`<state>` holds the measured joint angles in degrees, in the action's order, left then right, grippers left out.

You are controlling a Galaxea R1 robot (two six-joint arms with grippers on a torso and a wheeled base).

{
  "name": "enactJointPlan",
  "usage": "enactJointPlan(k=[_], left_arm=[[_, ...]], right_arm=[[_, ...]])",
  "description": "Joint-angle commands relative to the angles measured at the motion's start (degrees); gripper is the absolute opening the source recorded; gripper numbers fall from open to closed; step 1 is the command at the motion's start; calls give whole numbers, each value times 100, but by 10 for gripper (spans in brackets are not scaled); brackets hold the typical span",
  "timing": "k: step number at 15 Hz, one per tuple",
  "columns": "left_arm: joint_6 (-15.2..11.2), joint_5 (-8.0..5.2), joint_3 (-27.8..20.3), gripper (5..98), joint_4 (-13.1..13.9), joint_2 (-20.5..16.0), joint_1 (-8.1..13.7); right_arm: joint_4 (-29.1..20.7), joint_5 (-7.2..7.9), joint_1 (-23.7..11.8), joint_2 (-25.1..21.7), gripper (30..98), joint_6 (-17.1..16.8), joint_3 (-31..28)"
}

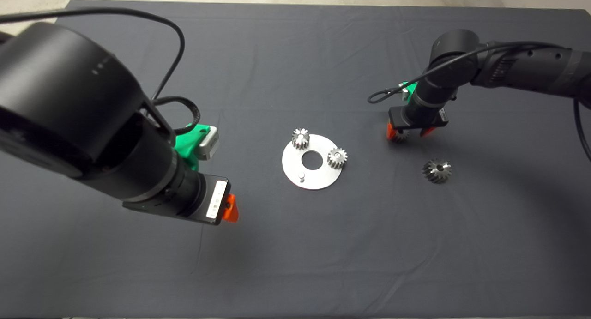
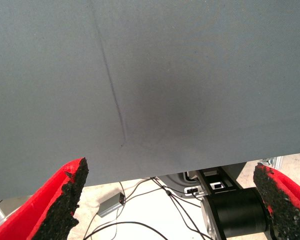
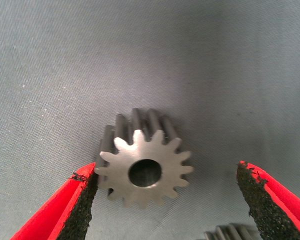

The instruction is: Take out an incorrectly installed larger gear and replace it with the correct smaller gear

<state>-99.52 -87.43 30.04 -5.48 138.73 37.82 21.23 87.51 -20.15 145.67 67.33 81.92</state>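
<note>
The larger gear (image 1: 436,170), dark and tapered, lies on the mat at the right. A round silver plate (image 1: 323,180) in the middle carries two small gears (image 1: 300,138) (image 1: 337,157) and one bare peg (image 1: 301,176). A third smaller gear (image 1: 400,135) stands on the mat beside the larger one. My right gripper (image 1: 409,133) is low over it and open. In the right wrist view the smaller gear (image 3: 142,167) sits between the fingers of the gripper (image 3: 166,171), close against one pad (image 3: 85,200). My left gripper (image 1: 227,210) hangs open and empty above the mat left of the plate.
The left wrist view shows the open gripper (image 2: 170,200) over bare mat (image 2: 155,90), with the mat's edge and the floor with cables (image 2: 140,220) beyond. A toothed edge of another gear (image 3: 230,232) shows near the right gripper.
</note>
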Motion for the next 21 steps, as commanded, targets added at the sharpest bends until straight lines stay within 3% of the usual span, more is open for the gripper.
enactJointPlan(k=[1,8,17,21], left_arm=[[3,-556,18,841,-50,10,95],[3,-556,18,841,-65,19,95],[3,-547,1,841,-58,17,95],[3,-547,-17,841,-58,19,95]], right_arm=[[355,513,-7,46,727,5,-99],[654,512,-7,116,727,8,-486],[733,513,-7,151,707,8,-503],[856,513,-7,-61,707,-18,-433]])
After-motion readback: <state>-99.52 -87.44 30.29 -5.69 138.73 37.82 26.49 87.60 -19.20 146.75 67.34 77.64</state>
